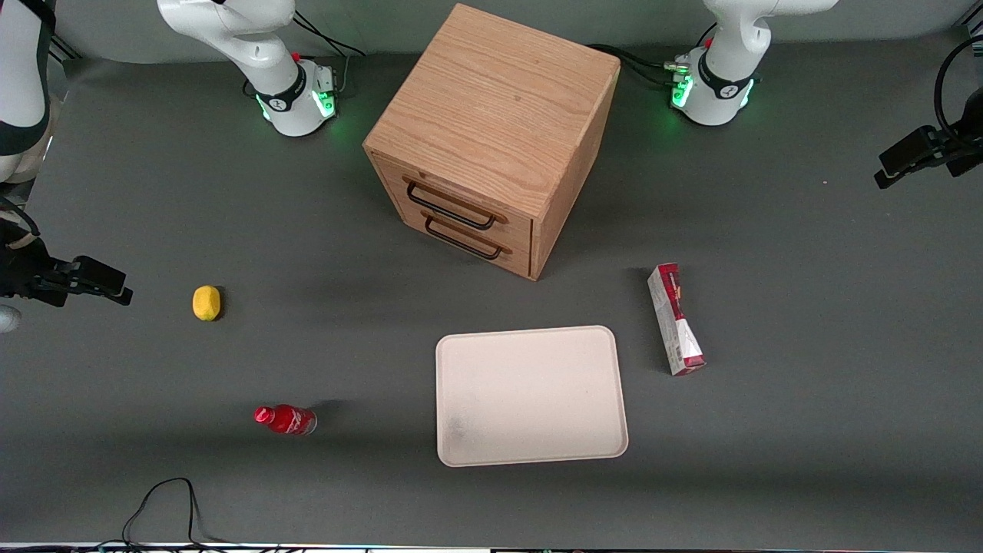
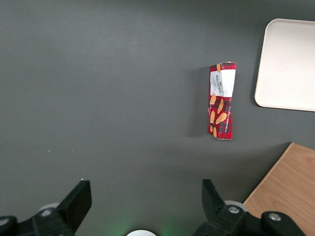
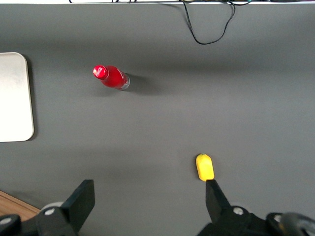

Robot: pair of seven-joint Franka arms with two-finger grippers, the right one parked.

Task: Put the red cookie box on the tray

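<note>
Red cookie box (image 1: pixel 676 319) — flat on table (image 1: pixel 806 307), just beside tray (image 1: pixel 530 453), not touching. Tray bare. Gripper (image 2: pixel 142 206) — fingers spread wide, high above table, nothing held. Approach, grasp, transfer all outstanding.

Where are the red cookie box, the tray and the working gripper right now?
red cookie box (image 1: pixel 676 319), front view, carton's middle.
tray (image 1: pixel 530 395), front view, bare floor.
gripper (image 2: pixel 146 201), left wrist view, midway between its open fingertips, apart from the box.
</note>
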